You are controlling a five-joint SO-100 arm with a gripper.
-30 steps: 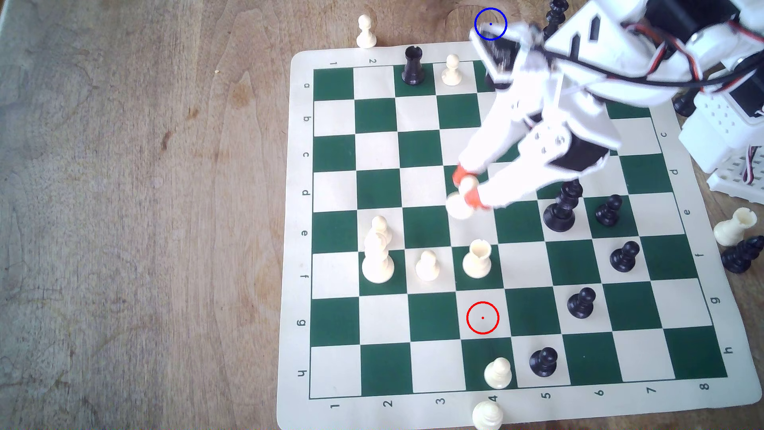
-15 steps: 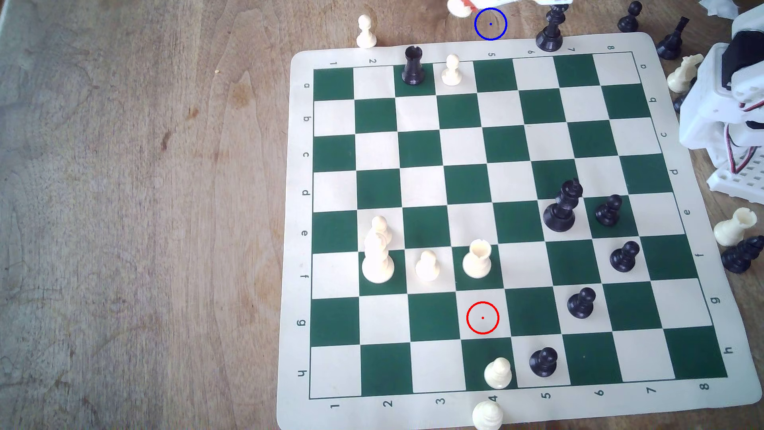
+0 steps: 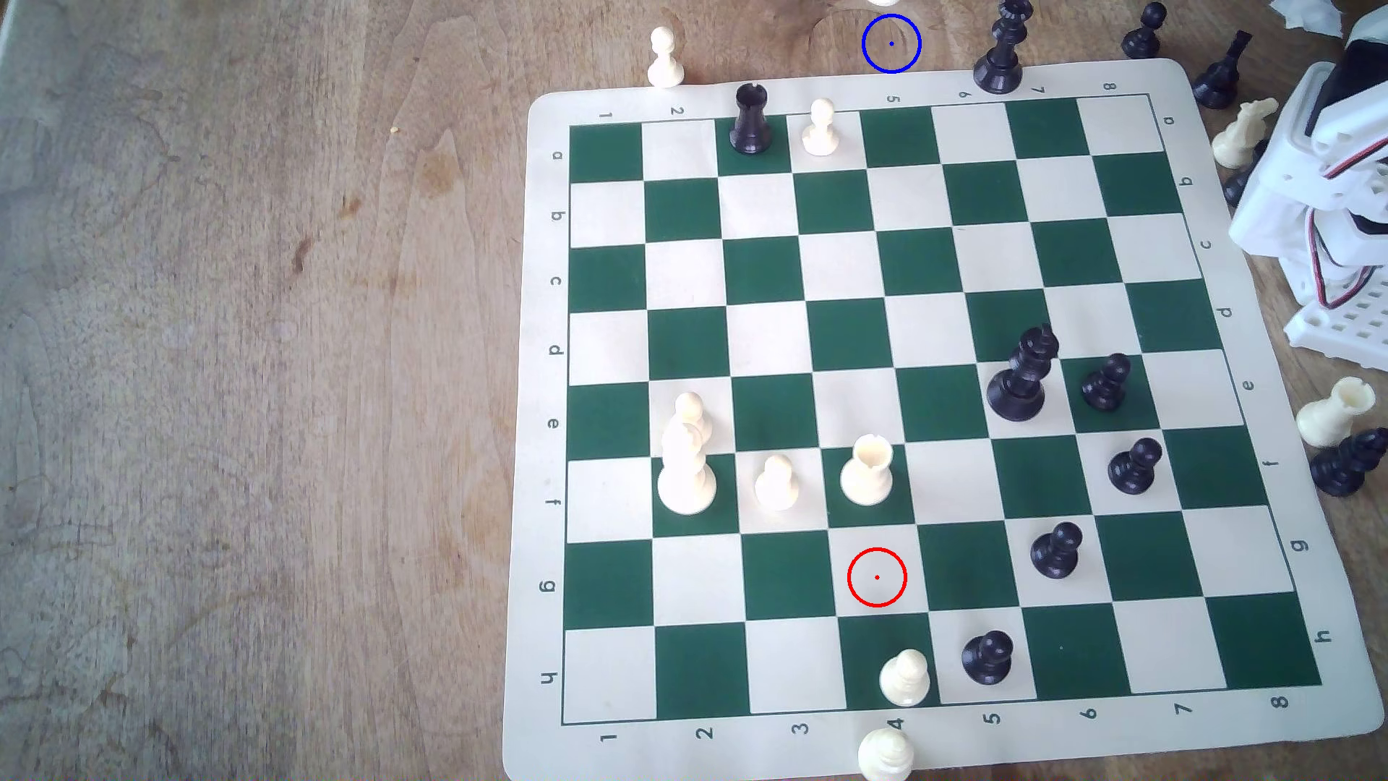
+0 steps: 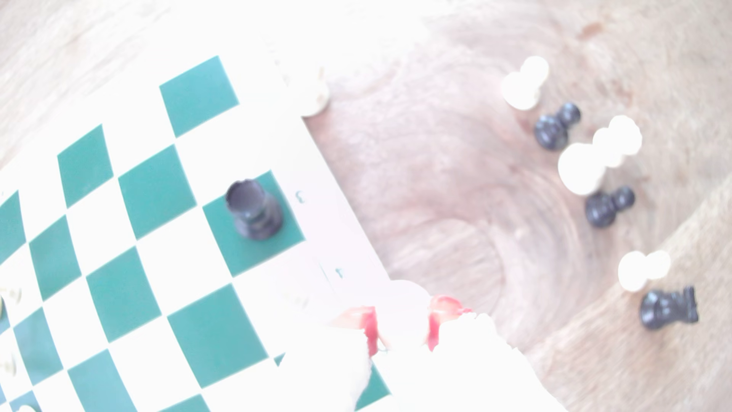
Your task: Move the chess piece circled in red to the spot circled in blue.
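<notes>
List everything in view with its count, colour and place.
Table: one, brown wood, under everything.
Chess mat: one, green and cream, on the exterior view's right.
Spot: one, blue-circled bare wood, just off the mat's edge.
Red circle: one, on an empty cream square.
Cream pieces on squares: six.
Black pieces on squares: six.
Pieces off the squares: four cream and at least five black in the exterior view, around the mat.
Pawn: one, cream, overexposed, between the tool's red pads.
Tool: one, white with red pads, shut on the pawn.
Arm base: one, white, at the exterior view's right edge.
</notes>
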